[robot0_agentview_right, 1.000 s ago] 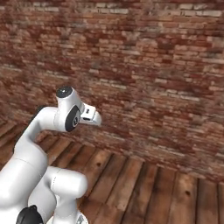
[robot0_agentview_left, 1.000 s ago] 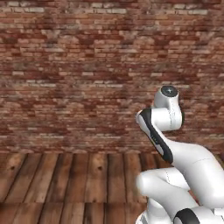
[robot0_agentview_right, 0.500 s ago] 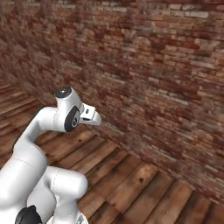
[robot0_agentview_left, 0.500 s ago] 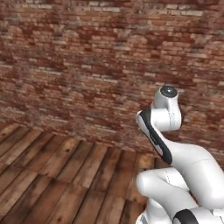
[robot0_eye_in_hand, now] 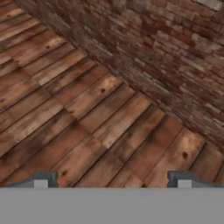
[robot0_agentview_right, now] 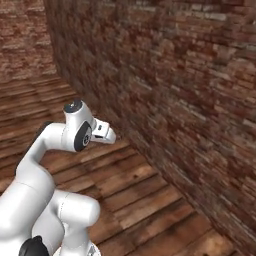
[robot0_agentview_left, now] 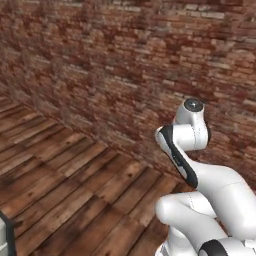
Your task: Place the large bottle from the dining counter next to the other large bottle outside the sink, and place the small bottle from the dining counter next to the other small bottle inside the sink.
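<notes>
The bottles, the dining counter and the sink are out of view. My gripper (robot0_eye_in_hand: 112, 180) is open, its two dark fingertips (robot0_eye_in_hand: 41, 179) set wide apart at the bottom of the hand view, with nothing between them. It looks down on bare wooden floor planks (robot0_eye_in_hand: 87, 113) in front of a brick wall (robot0_eye_in_hand: 144, 48). My white arm (robot0_agentview_left: 187, 150) is folded up close over the base, its wrist (robot0_agentview_right: 100, 132) pointing towards the wall.
A red-brown brick wall (robot0_agentview_left: 125, 70) runs at a slant across both base views, with plank floor (robot0_agentview_right: 145, 195) at its foot. A small grey edge of something (robot0_agentview_left: 4, 235) shows at the lower left of the left base view.
The whole picture has swung, so the base has turned: the wall, first square ahead, now runs at a slant. The arm keeps its folded pose and the gripper stays open.
</notes>
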Motion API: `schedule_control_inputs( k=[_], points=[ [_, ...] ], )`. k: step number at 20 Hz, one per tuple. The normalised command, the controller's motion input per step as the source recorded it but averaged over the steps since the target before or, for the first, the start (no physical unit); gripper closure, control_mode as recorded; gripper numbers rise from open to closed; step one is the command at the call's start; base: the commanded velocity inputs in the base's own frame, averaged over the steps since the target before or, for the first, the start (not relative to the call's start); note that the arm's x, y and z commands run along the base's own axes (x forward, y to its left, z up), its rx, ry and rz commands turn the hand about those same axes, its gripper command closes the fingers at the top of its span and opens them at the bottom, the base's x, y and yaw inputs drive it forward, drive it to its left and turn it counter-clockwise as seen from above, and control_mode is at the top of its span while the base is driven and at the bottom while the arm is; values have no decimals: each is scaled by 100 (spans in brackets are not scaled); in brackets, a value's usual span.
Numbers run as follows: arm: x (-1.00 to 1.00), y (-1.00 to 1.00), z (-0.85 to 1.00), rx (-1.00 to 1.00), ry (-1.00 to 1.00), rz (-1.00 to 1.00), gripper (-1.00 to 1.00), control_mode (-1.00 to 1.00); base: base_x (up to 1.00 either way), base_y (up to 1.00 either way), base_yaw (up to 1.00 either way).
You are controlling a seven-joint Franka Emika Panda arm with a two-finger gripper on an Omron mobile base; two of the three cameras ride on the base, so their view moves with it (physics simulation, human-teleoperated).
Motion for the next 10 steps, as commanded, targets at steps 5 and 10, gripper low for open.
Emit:
schedule_control_inputs(
  k=[5,10],
  points=[
    [0,0,0,0,0,0,-100,100,100,33,48],
    [0,0,0,0,0,0,-100,100,93,16,48]
  ],
)
